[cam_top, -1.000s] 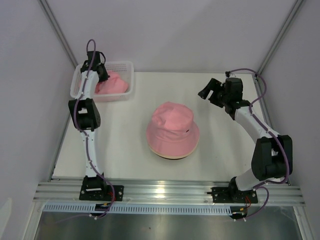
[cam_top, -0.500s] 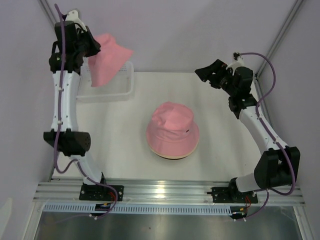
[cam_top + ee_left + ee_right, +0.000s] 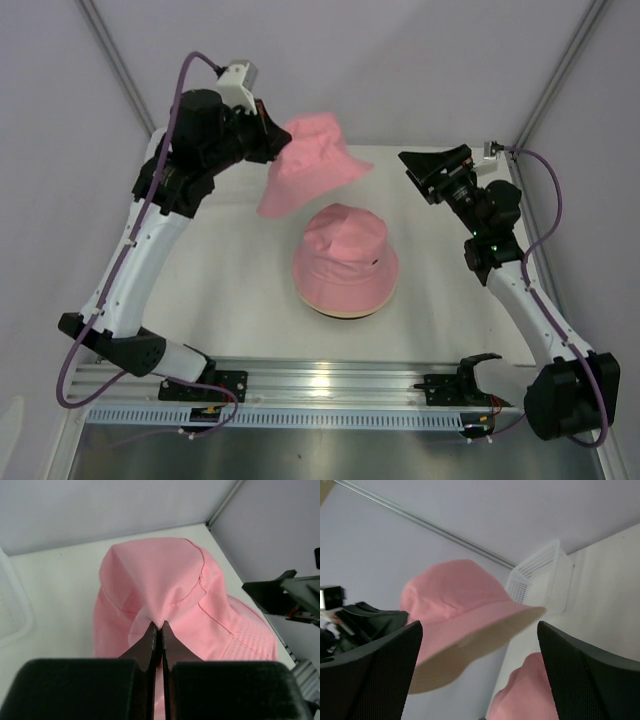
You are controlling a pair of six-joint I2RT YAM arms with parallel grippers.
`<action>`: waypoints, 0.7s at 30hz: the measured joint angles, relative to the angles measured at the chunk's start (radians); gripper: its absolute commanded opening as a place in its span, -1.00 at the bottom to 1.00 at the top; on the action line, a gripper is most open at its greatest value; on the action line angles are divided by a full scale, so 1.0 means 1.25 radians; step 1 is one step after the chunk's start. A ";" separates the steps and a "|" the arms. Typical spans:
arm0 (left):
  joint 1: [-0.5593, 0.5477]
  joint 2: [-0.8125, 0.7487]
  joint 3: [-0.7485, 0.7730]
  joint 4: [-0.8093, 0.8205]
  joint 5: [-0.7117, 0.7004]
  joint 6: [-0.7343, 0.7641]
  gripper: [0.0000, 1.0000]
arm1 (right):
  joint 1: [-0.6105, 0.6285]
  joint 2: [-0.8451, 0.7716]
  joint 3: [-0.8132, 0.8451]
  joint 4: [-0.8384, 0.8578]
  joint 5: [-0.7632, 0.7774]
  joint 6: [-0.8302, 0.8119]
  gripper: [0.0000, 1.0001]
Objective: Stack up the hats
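Pink hat (image 3: 305, 172) raised, in L end effector (image 3: 160, 626)

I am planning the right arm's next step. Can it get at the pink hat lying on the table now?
Probably yes. The right end effector is open and raised beside the pink hat on the table, with nothing between them. The carried pink hat hangs toward the other side.

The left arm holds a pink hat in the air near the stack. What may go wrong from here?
1. The left gripper pinches only a small fold of the held hat, so the cloth may slip out.
2. The held hat hangs tilted, so it may land askew on the stack or push it aside.
3. The right gripper is open close by; the floppy brim could brush it.
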 measured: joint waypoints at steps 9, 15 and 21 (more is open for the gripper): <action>-0.131 -0.106 -0.264 0.128 -0.097 -0.076 -0.99 | 0.062 -0.209 -0.210 0.040 0.058 0.164 0.99; -0.174 -0.110 -0.294 0.195 -0.134 -0.104 -0.99 | 0.096 -0.240 -0.231 0.005 0.094 0.202 0.99; -0.199 -0.111 -0.303 0.245 -0.136 -0.128 -0.99 | 0.126 -0.195 -0.231 0.019 0.099 0.225 0.86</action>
